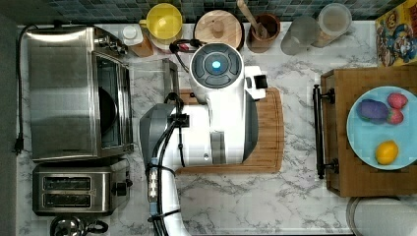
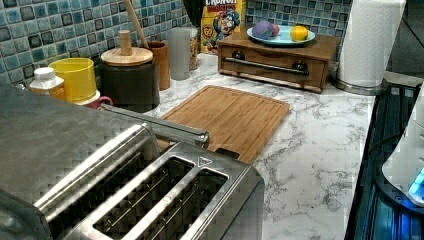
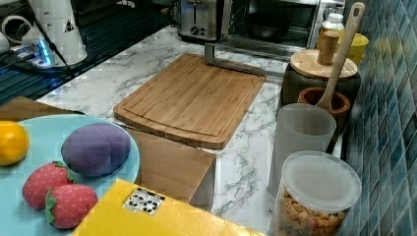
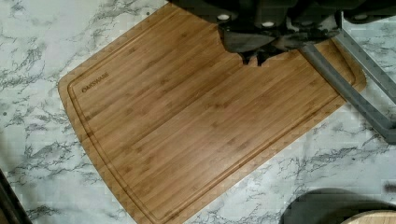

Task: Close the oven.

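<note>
The oven (image 1: 64, 93) stands open, door (image 1: 150, 78) apparently lowered flat beside the arm (image 1: 211, 118).

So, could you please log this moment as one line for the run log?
oven: door open, lying flat | handle beside cutting board | arm above board | gripper: no contact with handle

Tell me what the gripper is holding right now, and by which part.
Nothing is held. The gripper hangs above the cutting board, apart from the open oven door's handle.
</note>
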